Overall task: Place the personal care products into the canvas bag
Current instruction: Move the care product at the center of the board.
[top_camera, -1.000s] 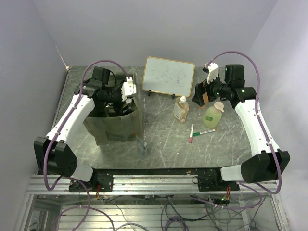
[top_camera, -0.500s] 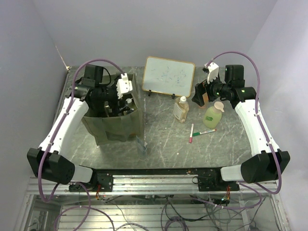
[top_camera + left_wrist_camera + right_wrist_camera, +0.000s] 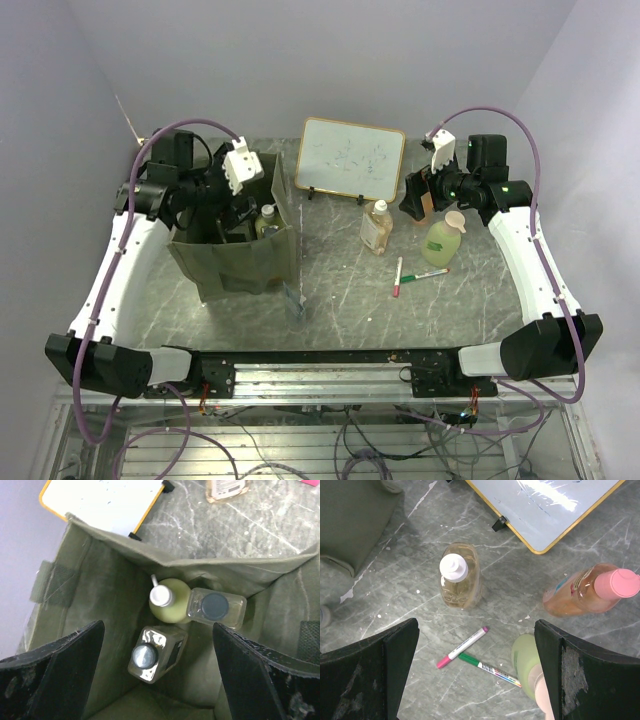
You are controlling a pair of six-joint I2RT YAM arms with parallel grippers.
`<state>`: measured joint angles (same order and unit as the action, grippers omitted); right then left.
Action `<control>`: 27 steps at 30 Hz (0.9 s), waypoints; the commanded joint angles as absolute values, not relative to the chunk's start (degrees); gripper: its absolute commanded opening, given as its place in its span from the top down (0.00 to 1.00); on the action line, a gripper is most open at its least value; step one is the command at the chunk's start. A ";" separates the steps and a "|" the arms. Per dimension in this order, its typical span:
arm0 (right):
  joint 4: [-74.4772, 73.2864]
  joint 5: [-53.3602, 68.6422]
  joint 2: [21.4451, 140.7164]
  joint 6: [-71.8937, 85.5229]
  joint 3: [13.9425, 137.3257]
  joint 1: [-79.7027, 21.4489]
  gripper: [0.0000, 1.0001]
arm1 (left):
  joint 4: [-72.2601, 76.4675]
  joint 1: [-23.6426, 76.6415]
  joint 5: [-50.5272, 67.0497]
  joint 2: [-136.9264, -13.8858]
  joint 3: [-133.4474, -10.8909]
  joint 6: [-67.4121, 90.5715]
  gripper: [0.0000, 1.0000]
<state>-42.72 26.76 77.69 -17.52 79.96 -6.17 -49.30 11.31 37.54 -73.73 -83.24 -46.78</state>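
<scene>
Left gripper (image 3: 157, 629) is held over the mouth of the canvas bag (image 3: 100, 580), jaws spread wide, nothing between them. Three products are seen standing on the bag floor. They are the yellow-green bottle (image 3: 169, 602), a clear dark-capped bottle (image 3: 216, 608) touching it, and a second dark-capped bottle (image 3: 152, 655) just beside.

Right gripper (image 3: 476, 625) is poised above the table, jaws likewise apart and empty. Three products are left outside the bag. The amber bottle (image 3: 460, 577) stands upright near the whiteboard (image 3: 545, 505). The orange bottle (image 3: 582, 594) and the green pump bottle (image 3: 527, 657) are further right. Two marker pens (image 3: 470, 652) lie in front of them and are to be left alone.

The bottles are judged light, hard-walled and smooth, so slip is likely. The amber bottle is best taken at mid-body, below the shoulder. The pump head should be avoided, as it may be pressed down. The bag is soft, and its walls can be pushed in.
</scene>
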 commanded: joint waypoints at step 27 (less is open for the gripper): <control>-38.16 19.60 75.79 -10.16 80.97 5.79 0.00 | -41.51 9.58 27.37 -75.55 -98.22 -27.91 0.02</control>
<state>-39.03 20.47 75.59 -9.63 79.96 5.48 -43.03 9.89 26.83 -75.16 -95.90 -29.71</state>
